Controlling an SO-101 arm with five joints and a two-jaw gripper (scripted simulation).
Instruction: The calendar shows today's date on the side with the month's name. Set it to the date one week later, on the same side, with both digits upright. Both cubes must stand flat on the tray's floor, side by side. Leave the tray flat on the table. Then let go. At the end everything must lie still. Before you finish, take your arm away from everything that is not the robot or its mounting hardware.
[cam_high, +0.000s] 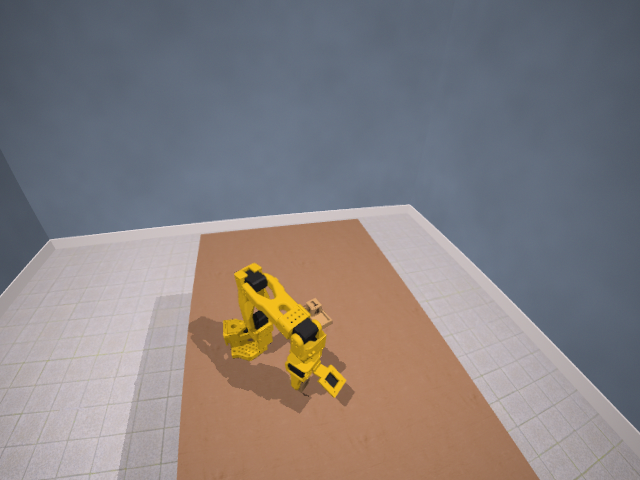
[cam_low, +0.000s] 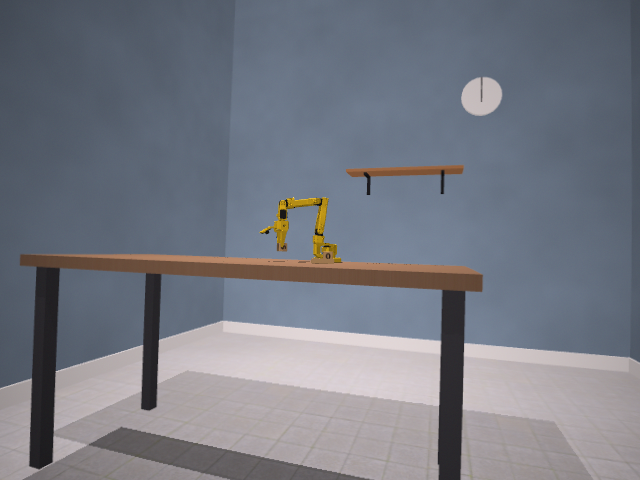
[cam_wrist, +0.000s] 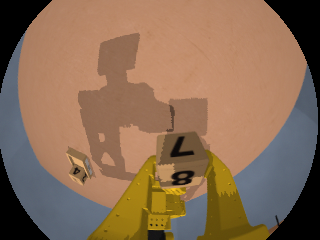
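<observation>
On a brown table top (cam_high: 320, 439) before a blue wall, the gripper (cam_wrist: 175, 183) pinches a digit cube (cam_wrist: 179, 156) above the wood, faces 7 and 8 showing. The tray (cam_wrist: 79, 164) with the other cube (cam_high: 313, 305) sits well apart beside the base. Turning it likely needs a flat, gentle set-down before regripping. The month side is too small to read, but a 4 shows on the tray's cube.

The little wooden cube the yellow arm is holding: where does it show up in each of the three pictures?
Top: not seen, hidden under the gripper.
Exterior: cube below the gripper, just above the table.
Wrist: centre, faces 7 and 8 showing.
Shared landmark: the tray.
</observation>
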